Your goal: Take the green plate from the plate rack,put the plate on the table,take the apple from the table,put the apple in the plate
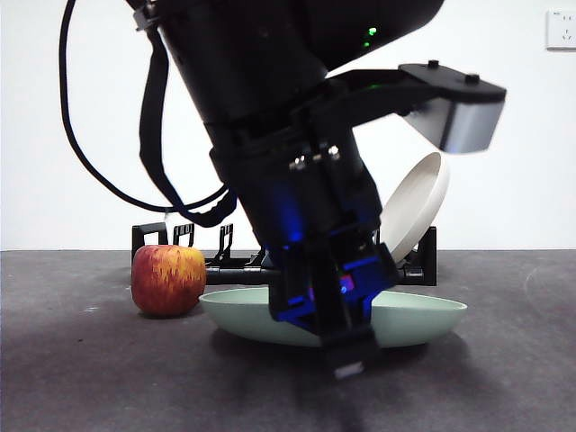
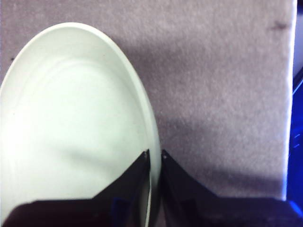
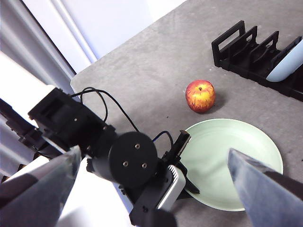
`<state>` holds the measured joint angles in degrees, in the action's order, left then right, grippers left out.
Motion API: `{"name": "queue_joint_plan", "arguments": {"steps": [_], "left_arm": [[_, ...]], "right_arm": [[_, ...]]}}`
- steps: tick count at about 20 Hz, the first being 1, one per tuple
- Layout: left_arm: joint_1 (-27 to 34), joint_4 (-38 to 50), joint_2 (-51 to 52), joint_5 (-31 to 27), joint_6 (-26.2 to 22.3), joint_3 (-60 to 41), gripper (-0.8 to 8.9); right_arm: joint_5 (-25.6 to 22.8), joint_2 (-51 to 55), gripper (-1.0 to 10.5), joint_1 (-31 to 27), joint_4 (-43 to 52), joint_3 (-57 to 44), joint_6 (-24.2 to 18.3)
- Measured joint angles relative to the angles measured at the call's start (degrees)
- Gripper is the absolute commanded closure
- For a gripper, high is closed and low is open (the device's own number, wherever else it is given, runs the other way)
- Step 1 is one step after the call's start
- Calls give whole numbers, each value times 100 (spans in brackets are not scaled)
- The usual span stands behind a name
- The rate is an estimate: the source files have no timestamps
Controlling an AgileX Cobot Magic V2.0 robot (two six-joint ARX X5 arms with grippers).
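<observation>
The green plate point(image 1: 423, 315) lies low on the dark grey table point(image 1: 81, 369), in front of the black plate rack point(image 1: 423, 261). My left gripper point(image 1: 346, 346) comes down from above, and its jaws are shut on the plate's near rim. The left wrist view shows the jaws pinching the rim of the green plate point(image 2: 71, 127), with my left gripper point(image 2: 155, 156) at its edge. The apple point(image 1: 168, 279) stands on the table just left of the plate, apart from it. My right gripper point(image 3: 154, 152) hangs open and empty high above, looking down on the apple point(image 3: 200, 95) and the plate point(image 3: 232, 161).
A pale plate point(image 1: 416, 205) leans in the rack's right end. The rack point(image 3: 246, 47) runs behind the apple and the plate. The table's edge point(image 2: 288, 94) lies close beside the left gripper. The left arm point(image 3: 132, 165) fills the space under the right gripper.
</observation>
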<state>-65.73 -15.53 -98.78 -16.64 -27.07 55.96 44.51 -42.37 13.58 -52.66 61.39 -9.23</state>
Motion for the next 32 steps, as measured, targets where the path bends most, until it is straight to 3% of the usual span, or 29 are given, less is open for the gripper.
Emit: {"name": "queue_joint_plan", "arguments": {"steps": [2, 4, 15, 24, 30, 32], "left_arm": [[31, -61, -9, 240, 229, 13, 615], [22, -199, -66, 387, 459, -42, 559], [26, -455, 109, 426, 706, 17, 558], [26, -1294, 1285, 404, 1154, 730, 558], [114, -2302, 2347, -595, 1626, 973, 561], [240, -2496, 2765, -682, 1735, 973, 561]], "right_arm": [[0, 0, 288, 0, 0, 0, 0], [0, 0, 288, 0, 0, 0, 0], [-2, -4, 288, 0, 0, 0, 0], [-11, -225, 287, 0, 20, 0, 2], [-9, -667, 286, 0, 439, 0, 68], [-35, -876, 286, 35, 651, 0, 118]]}}
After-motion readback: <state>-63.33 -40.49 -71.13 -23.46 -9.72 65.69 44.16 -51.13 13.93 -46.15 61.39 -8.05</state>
